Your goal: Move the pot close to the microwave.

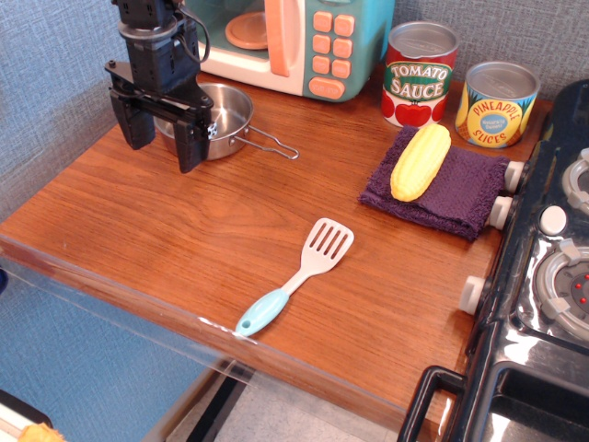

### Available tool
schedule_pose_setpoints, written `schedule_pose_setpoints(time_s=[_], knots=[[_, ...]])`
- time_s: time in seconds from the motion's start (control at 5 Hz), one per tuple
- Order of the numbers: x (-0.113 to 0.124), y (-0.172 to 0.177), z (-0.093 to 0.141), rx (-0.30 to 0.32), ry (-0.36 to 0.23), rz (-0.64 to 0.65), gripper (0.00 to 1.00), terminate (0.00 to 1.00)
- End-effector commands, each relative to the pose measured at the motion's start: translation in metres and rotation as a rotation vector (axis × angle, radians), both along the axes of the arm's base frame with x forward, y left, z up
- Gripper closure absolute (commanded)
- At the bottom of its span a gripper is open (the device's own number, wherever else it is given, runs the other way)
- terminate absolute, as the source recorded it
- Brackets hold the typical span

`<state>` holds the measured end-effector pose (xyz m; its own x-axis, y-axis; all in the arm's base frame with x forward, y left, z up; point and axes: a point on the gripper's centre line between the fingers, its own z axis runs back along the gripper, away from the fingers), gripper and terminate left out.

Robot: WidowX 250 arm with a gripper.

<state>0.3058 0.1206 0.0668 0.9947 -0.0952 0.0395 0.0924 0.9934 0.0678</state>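
Gripper (166,138) hanging open, fingers spread, in front of pot (226,115); possibly touching its rim. Pot sitting just beside microwave (354,41).

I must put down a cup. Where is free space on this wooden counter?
Bare wood lies left of the spatula, below the pot and gripper, and between spatula and purple cloth. The back is crowded: microwave, two cans, corn.

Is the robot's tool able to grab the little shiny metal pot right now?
Probably yes. The black tool is open right in front of the small shiny steel pot, with nothing between them.
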Motion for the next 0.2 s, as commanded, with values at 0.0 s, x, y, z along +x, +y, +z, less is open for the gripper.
schedule_pose_setpoints(time_s=[0.0], knots=[[-0.0006,0.0033,0.0233,0.027,-0.064,-0.004,0.0,1.0]])
